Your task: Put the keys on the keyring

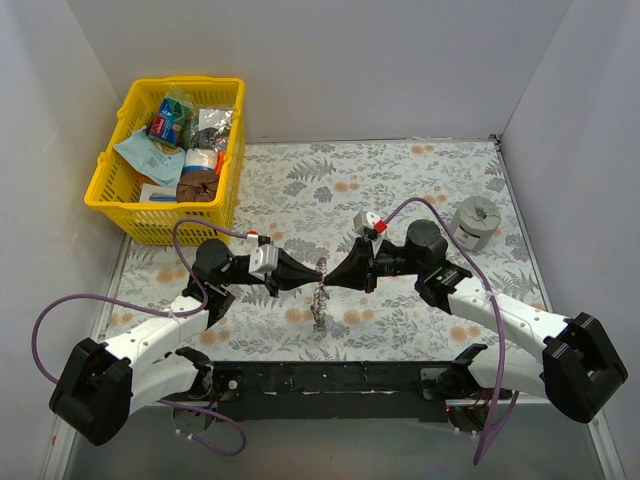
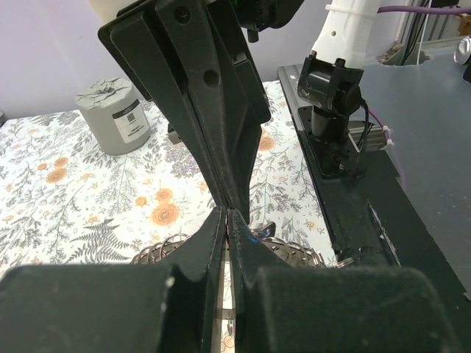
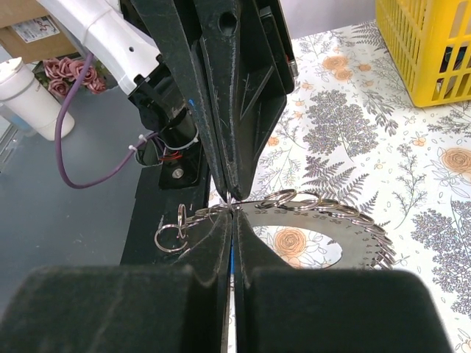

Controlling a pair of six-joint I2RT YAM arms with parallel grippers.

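Note:
The keyring (image 1: pixel 319 300) is a large, thin silvery disc-like ring with small split rings along its rim. It is held above the middle of the table, and it also shows in the right wrist view (image 3: pixel 353 239) and the left wrist view (image 2: pixel 291 254). My left gripper (image 1: pixel 311 277) and right gripper (image 1: pixel 330 277) meet tip to tip at its upper rim. The left gripper (image 2: pixel 227 215) is shut on the rim. The right gripper (image 3: pixel 232 217) is shut, with a thin blue sliver of a key (image 3: pixel 231 257) between its fingers. No red key is in view.
A yellow basket (image 1: pixel 185 84) full of packets stands at the back left. A squat grey cylinder (image 1: pixel 473 222) stands at the right, and it also shows in the left wrist view (image 2: pixel 110 114). A few loose split rings (image 3: pixel 168 237) hang off the keyring's near side.

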